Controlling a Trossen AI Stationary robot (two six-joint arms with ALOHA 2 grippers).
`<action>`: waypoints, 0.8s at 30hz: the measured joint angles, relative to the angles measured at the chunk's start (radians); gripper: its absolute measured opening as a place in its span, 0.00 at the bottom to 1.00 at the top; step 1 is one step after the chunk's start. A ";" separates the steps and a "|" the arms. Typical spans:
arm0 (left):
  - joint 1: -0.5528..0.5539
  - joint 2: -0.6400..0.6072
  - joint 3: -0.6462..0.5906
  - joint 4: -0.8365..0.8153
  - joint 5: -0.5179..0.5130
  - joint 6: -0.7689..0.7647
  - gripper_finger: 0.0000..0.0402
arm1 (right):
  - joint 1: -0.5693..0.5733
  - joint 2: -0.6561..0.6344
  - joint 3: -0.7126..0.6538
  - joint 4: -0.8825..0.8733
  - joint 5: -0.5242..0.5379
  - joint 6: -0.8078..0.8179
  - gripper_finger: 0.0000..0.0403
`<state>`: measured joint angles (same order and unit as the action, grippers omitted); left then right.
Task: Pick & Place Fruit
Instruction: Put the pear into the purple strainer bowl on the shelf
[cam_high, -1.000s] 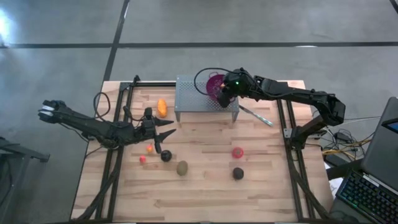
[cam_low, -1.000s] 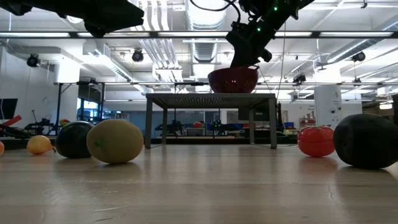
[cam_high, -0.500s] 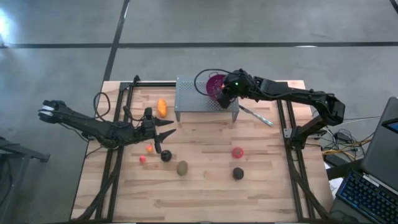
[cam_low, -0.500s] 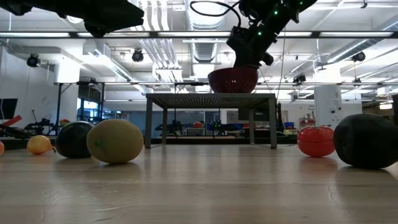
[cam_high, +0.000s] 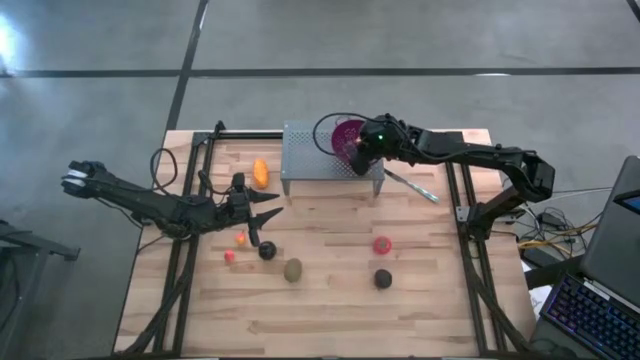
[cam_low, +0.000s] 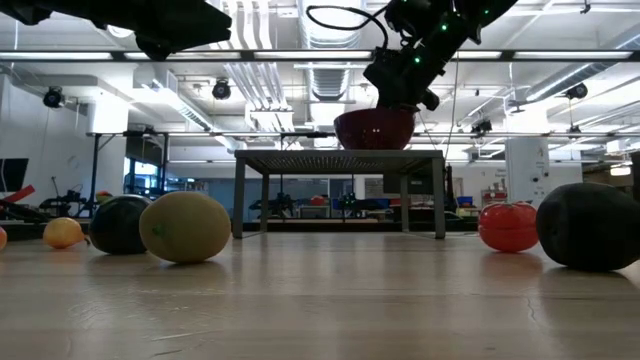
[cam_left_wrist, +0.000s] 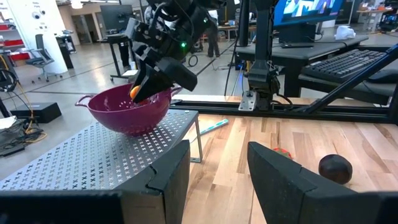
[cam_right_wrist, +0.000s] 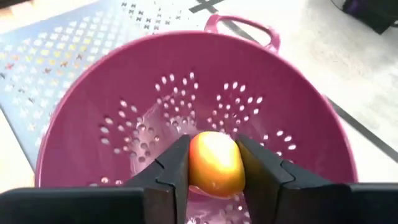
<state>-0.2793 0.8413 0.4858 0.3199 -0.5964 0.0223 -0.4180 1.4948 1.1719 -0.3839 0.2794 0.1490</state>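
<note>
My right gripper hangs over the purple perforated bowl, shut on a small orange-yellow ball fruit. The bowl stands on a grey perforated metal stand at the table's far middle. My left gripper waits open and level at the left, with nothing between its fingers. On the wood lie an elongated orange fruit, a small orange ball, a small red ball, a black round, a brown-green oval, a red fruit and another black round. My right gripper pinches the small orange-yellow ball by its two opposite sides between its two fingers. The fingers slant down into the bowl from the table's right side. The ball sits at about rim height, clear of the bowl's perforated floor.
A thin silver utensil lies to the right of the stand. Black rails run along both sides of the table. Free wood lies along the near edge. In the low view the oval and black rounds stand closest to the near edge.
</note>
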 joint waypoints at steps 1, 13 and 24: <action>0.000 0.000 0.000 0.000 0.000 0.000 0.42 | -0.002 0.000 0.005 -0.001 0.000 0.004 0.27; 0.000 0.000 0.000 0.000 0.000 0.000 0.42 | -0.062 0.000 0.058 -0.047 -0.079 0.080 0.25; 0.000 0.000 0.000 -0.002 0.000 0.000 0.42 | -0.037 0.082 0.167 -0.147 -0.100 0.048 0.26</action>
<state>-0.2794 0.8413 0.4858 0.3183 -0.5964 0.0223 -0.4549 1.5763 1.3392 -0.5307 0.1797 0.1971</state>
